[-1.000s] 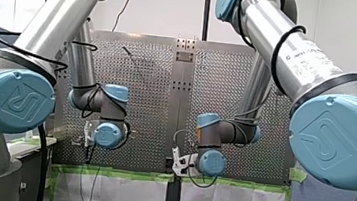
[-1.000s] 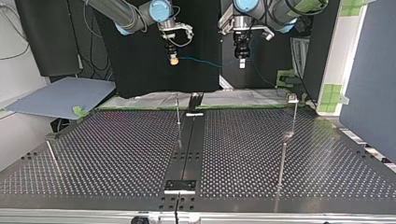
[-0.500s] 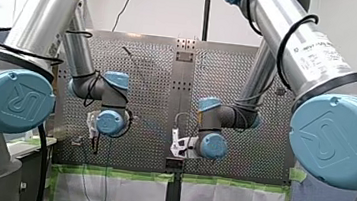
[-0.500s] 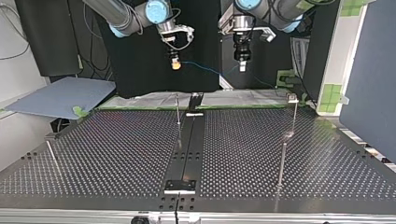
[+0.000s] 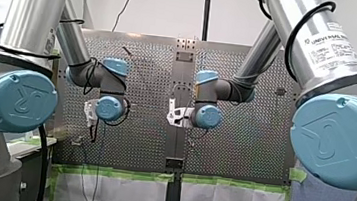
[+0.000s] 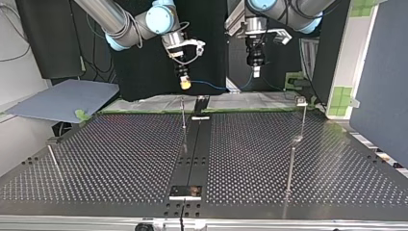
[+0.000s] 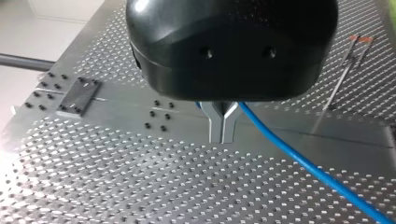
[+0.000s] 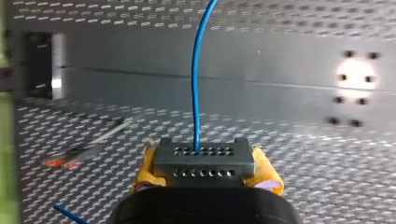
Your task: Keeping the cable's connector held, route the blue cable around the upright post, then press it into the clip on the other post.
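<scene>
- My right gripper (image 6: pixel 184 83) pinches the connector (image 8: pixel 204 162) between yellow pads; the blue cable (image 8: pixel 195 102) runs from it to my left gripper (image 7: pixel 223 127), whose metal fingers are closed around it.
- Both hang above the table's (image 6: pixel 120 159) far edge in the top view; routing looks unstarted.
- Next: lower the span beside the upright post (image 6: pixel 183 114) and wrap it; then the clip (image 6: pixel 301 101).

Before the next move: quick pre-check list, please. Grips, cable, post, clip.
1. Connector clamped in right gripper jaws: ok.
2. Left gripper jaws shut on blue cable: ok.
3. Cable routed around upright post: not ok, not yet done.
4. Cable pressed into clip: not ok, cable is well apart from it.
5. Enough slack for the routing: cannot tell.
</scene>
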